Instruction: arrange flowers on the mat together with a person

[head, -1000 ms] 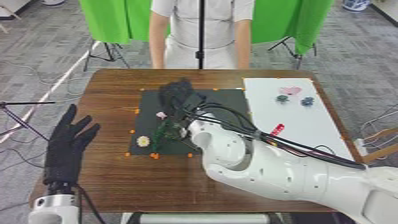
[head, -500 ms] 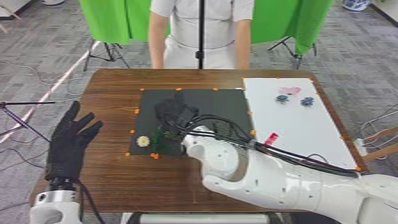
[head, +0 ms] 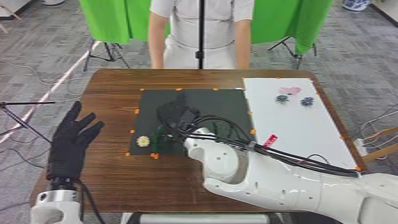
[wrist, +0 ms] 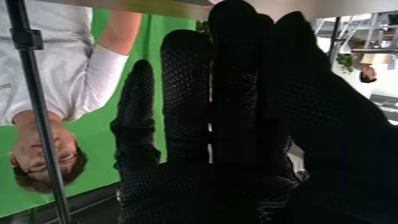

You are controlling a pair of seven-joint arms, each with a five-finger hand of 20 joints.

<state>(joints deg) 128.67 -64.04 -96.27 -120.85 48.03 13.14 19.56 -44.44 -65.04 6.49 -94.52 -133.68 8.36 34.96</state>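
Brown wooden table (head: 115, 185), centre of the room from where I stand; clock directions as in the head view.
Robot's right arm, white, seven-jointed, black cables along it; enters from 4 o'clock and spans the table toward the mat.
White rectangular sheet (head: 306, 130), at the table's 2 o'clock.
Black square mat (head: 218, 96), beside the sheet, on its 9 o'clock side.
Left hand (head: 67, 145), black fabric glove; at 9 o'clock, over the table's edge, fingers straight and fanned apart, empty.
Right hand (head: 178, 114), same glove; over the mat, just 11 o'clock of its middle. Fingers straight, slightly parted; whether they touch a flower, I cannot tell.
Green stem with leaves (head: 158, 143), on the mat at 7 o'clock, partly dark against it.
Pink flower (head: 290, 90), on the sheet near 12 o'clock.
White daisy-like flower, yellow centre (head: 143, 141), on the mat at 8 o'clock.
Two small blue-grey flowers (head: 306, 101), on the sheet, just below the pink one.
Red strip (head: 271, 140), at the sheet's 8 o'clock.
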